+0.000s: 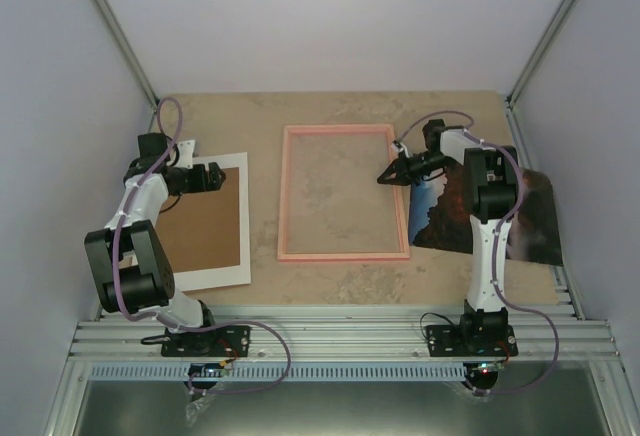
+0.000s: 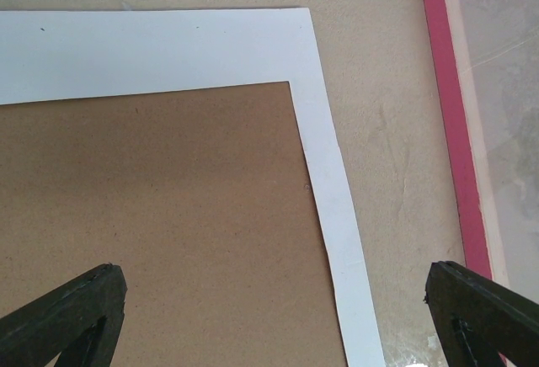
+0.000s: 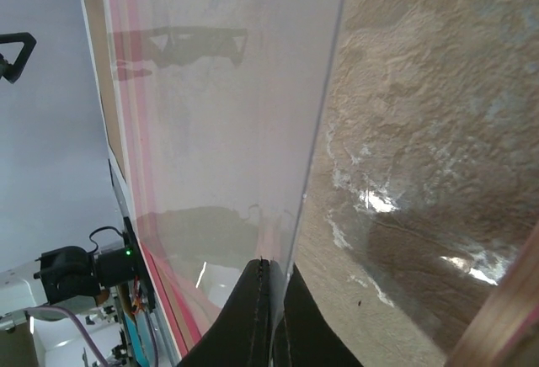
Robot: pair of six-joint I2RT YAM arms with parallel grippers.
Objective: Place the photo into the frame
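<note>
The pink frame [image 1: 343,253] lies flat at the table's middle, and its rail [image 2: 450,114] shows at the right of the left wrist view. To its right, partly under the right arm, lies the photo [image 1: 530,221], a dark landscape with a red glow. My right gripper [image 1: 388,177] is at the frame's right rail. In the right wrist view that gripper [image 3: 274,273] is shut on the edge of a clear sheet [image 3: 219,114], which stands tilted up off the table. My left gripper [image 1: 214,178] hangs open over the brown board [image 2: 152,215], holding nothing.
A white mat [image 1: 232,274] lies on the brown board [image 1: 205,221] at the left. Grey walls close in the table on three sides, and a slotted metal rail [image 1: 340,341] runs along the near edge between the arm bases.
</note>
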